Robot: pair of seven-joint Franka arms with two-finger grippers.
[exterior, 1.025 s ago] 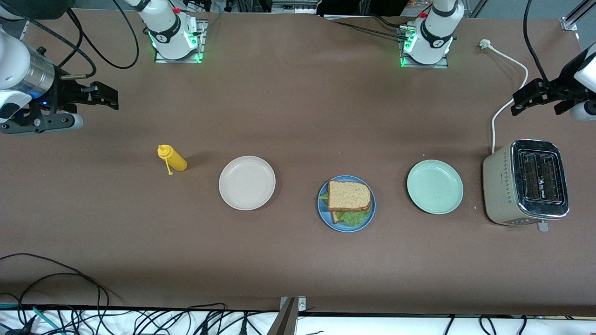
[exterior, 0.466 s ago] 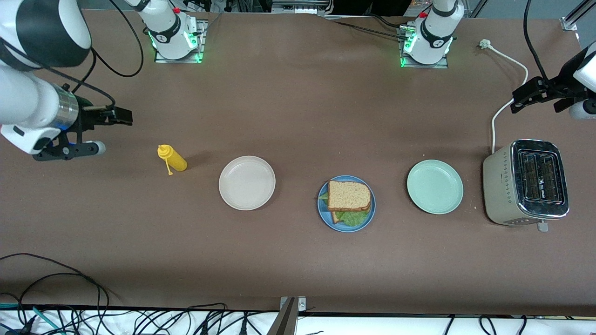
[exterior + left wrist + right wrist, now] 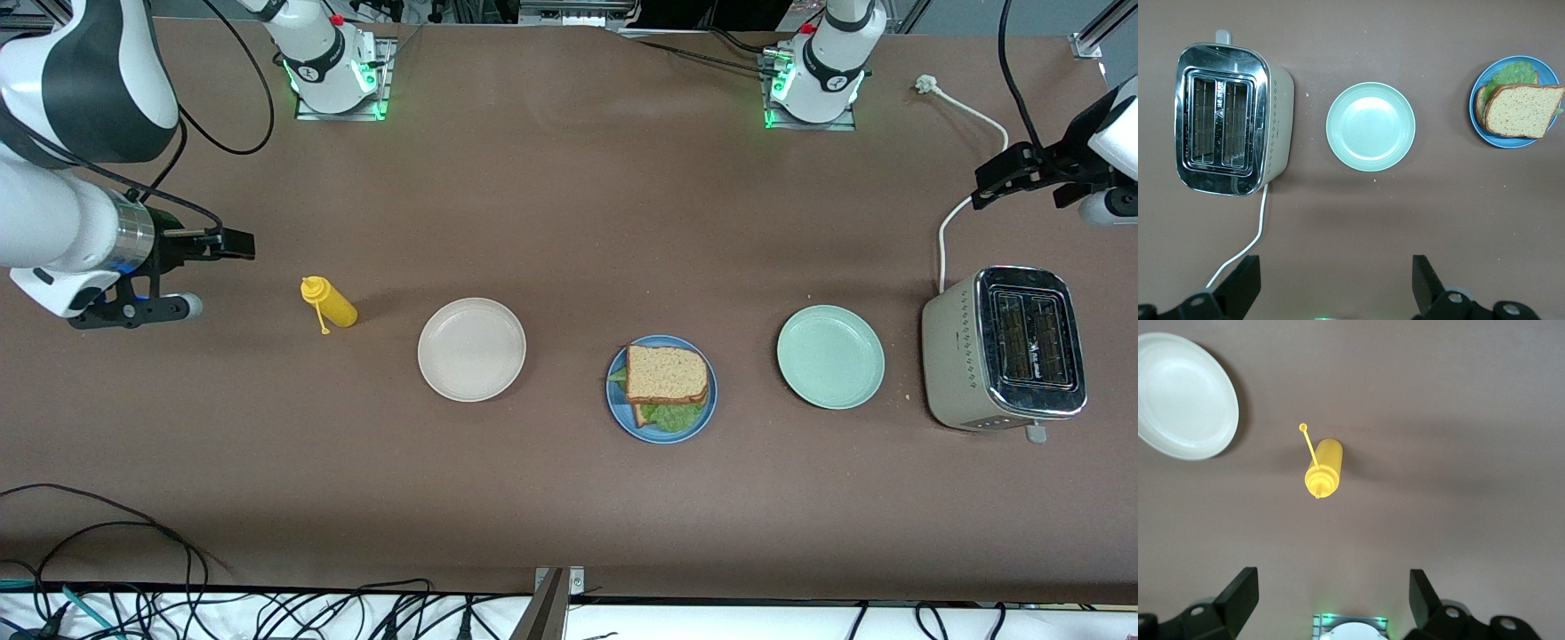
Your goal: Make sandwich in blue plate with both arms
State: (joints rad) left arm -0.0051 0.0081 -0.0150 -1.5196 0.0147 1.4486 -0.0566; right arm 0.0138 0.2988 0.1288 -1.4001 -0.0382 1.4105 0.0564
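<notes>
The sandwich (image 3: 667, 373) lies on the blue plate (image 3: 660, 435) in the middle of the table: two brown toast slices with green lettuce sticking out between them. The left wrist view shows the sandwich (image 3: 1523, 110) and the blue plate (image 3: 1511, 142) from above. My left gripper (image 3: 985, 187) hangs open and empty over the toaster's cord at the left arm's end; its fingers (image 3: 1245, 283) stand wide apart around the left gripper's gap (image 3: 1335, 273). My right gripper (image 3: 240, 244) is open and empty over bare table at the right arm's end, also the right gripper (image 3: 1333, 587) in its wrist view.
A yellow squeeze bottle (image 3: 331, 304) lies beside a cream-white plate (image 3: 471, 349). A pale green plate (image 3: 830, 356) sits between the blue plate and a steel toaster (image 3: 1005, 348), whose white cord (image 3: 965, 200) runs toward the left arm's base.
The right arm has swung in over the table and its gripper has shifted a little toward the yellow bottle. The left gripper has barely moved. The sandwich is unchanged.
</notes>
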